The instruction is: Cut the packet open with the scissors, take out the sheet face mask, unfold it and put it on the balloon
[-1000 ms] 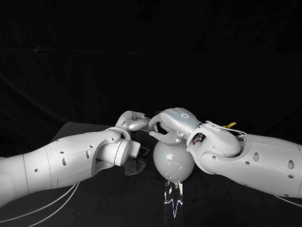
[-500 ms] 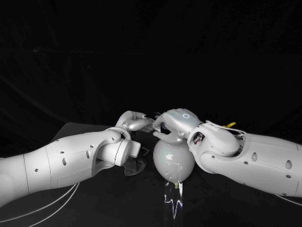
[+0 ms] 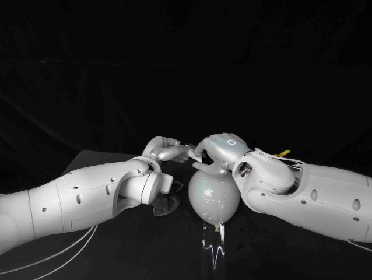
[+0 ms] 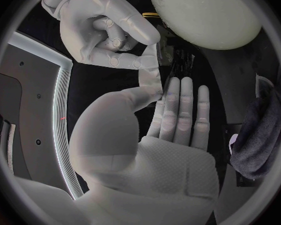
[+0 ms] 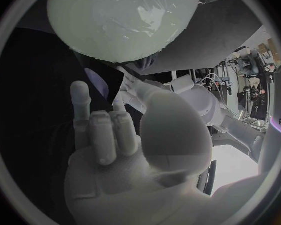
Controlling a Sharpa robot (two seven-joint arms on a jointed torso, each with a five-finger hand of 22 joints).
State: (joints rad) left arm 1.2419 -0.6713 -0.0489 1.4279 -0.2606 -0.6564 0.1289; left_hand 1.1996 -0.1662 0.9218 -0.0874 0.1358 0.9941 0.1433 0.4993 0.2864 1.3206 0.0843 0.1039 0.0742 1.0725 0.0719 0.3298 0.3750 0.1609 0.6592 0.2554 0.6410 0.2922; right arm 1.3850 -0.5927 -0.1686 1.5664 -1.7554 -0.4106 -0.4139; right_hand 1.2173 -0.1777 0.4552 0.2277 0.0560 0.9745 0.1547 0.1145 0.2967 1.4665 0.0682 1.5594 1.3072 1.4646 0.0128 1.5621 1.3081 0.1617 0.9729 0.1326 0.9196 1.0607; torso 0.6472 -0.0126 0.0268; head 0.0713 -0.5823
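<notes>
**Above the balloon (image 3: 211,198), fingertips nearly meeting**

Over at the middle of the black table (image 3: 102,158) the pale balloon sits just under both hands. Left hand (image 3: 168,150) has its fingers straight and close together, thumb just short of the curled fingertips of the right hand (image 3: 220,150). The left one is pinching a thin, crumpled strip; honestly can't tell if the right one is too. Dark grey cloth (image 3: 165,205) lies just beside the balloon.

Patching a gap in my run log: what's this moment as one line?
left hand + right hand: fingers nearly meeting just past balloon | held: thin strip (left), cannot tell (right) | dark cloth: beside balloon
</notes>
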